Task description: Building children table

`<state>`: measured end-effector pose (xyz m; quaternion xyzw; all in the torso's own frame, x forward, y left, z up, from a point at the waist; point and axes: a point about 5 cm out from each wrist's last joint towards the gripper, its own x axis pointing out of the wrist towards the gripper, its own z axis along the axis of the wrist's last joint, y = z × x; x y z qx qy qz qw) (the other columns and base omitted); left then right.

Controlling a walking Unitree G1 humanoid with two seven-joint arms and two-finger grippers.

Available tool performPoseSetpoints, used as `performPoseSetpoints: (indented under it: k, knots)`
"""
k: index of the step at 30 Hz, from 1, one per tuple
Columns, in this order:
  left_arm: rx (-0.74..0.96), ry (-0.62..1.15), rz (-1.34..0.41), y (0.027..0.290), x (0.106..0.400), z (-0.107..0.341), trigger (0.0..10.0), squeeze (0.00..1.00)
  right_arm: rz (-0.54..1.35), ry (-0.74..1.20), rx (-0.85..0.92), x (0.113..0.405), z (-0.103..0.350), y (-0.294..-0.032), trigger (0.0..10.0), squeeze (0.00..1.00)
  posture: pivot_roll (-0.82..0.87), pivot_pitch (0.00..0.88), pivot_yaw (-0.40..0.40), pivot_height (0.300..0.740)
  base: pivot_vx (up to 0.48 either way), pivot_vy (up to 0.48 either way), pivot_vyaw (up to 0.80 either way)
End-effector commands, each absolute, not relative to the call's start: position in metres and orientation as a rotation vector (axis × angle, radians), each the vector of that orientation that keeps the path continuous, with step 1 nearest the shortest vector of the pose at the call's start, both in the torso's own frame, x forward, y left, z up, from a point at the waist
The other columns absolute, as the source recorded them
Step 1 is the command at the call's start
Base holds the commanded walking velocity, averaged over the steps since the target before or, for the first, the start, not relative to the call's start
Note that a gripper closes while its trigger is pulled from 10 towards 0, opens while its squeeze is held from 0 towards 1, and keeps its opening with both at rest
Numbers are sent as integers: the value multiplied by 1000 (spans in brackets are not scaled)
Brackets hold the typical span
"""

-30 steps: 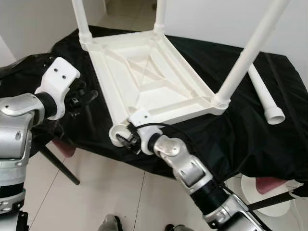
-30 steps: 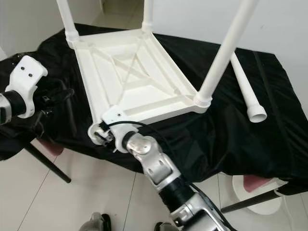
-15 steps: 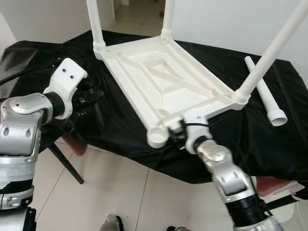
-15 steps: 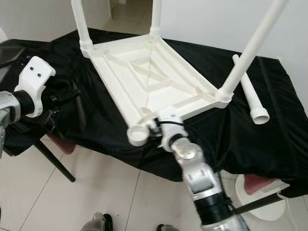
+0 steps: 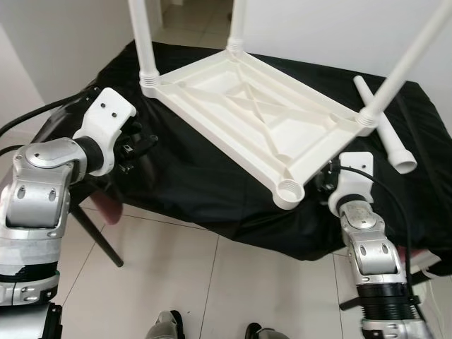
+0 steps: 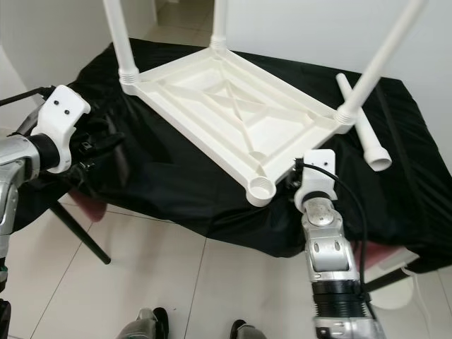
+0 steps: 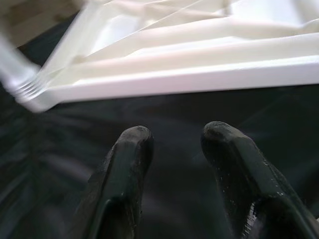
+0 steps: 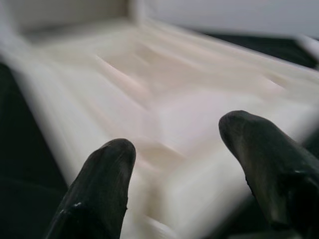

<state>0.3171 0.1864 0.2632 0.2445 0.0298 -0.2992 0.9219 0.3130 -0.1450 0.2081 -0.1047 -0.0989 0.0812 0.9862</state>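
Left eye view: the white kids' table top (image 5: 247, 116) lies upside down on a table covered in black cloth (image 5: 176, 169), three legs already screwed in and pointing up. The near corner socket (image 5: 290, 191) is empty and hangs at the cloth's front edge. The spare leg (image 5: 385, 127) lies on the cloth off to the right, well apart from that socket. Left end effector (image 5: 138, 145) hovers over the cloth just left of the table top, holding nothing. The right arm's white wrist (image 5: 353, 187) sits just right of the empty socket.

Left wrist view: the two black fingers (image 7: 124, 174) are spread apart with only black cloth between them, the table top's rim (image 7: 189, 79) ahead.

Right wrist view: blurry, but the right end effector (image 8: 179, 164) is wide open with the table top's underside (image 8: 164, 99) between and beyond its fingers, not clamped on anything
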Motion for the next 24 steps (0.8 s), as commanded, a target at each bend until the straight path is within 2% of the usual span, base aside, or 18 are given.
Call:
performPoseSetpoints:
  k: [1,6,9,13,16,20,22,24]
  knots:
    - [493,2,-480,188,322,267,10000,0,304,-333,-159,305,230,-124,10000,0,1,183,9,740,0,0,0]
    - [429,-61,-466,183,324,274,10000,0,429,-386,-101,301,244,-100,10000,0,7,176,7,740,0,0,0]
    - [380,-109,-430,180,326,279,10000,0,511,-396,52,301,258,-80,10000,0,7,173,5,740,0,0,0]
    - [367,-120,-419,179,327,280,10000,0,535,-403,97,301,261,-74,10000,0,6,172,5,740,0,0,0]
    - [332,-165,-386,180,327,282,10000,0,474,-258,-2,317,238,-56,10000,0,4,165,5,740,0,0,0]
    - [319,-184,-371,180,327,283,10000,0,438,-215,-16,323,230,-52,10000,0,4,165,5,740,0,0,0]
    - [347,-197,-357,180,326,278,10000,0,346,-114,-13,336,218,-42,10000,0,4,165,5,740,0,0,0]
    - [356,-190,-353,181,325,276,10000,0,355,-69,-56,341,213,-35,10000,0,-3,160,10,740,0,0,0]
